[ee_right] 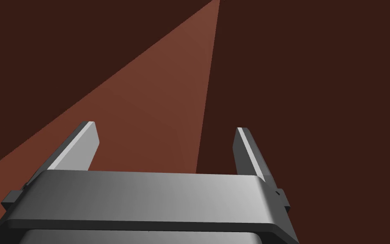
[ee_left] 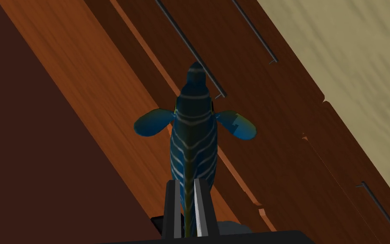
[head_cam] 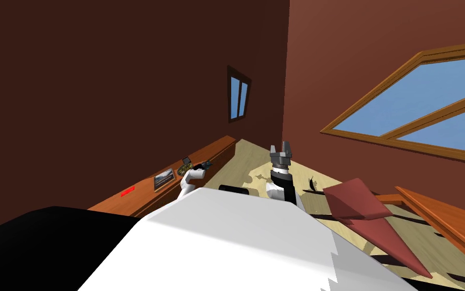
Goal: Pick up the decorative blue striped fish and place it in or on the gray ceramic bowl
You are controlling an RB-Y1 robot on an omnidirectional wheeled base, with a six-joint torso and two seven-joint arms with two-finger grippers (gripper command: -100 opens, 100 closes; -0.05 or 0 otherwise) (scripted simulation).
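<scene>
Farthest left, a flat red item (head_cam: 127, 191) and framed picture (head_cam: 164, 178) lie on the wooden sideboard (ee_left: 84, 84); above it the left gripper (ee_left: 185, 203) pinches the striped blue fish (ee_left: 194, 131) by its tail; right gripper (head_cam: 281, 149), fingers spread, stands raised.

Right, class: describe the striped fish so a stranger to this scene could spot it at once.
Find the long wooden cabinet along the dark wall. Above it, the left gripper holds the fish by its tail end. It alone is dark blue with pale stripes and two rounded side fins.
</scene>
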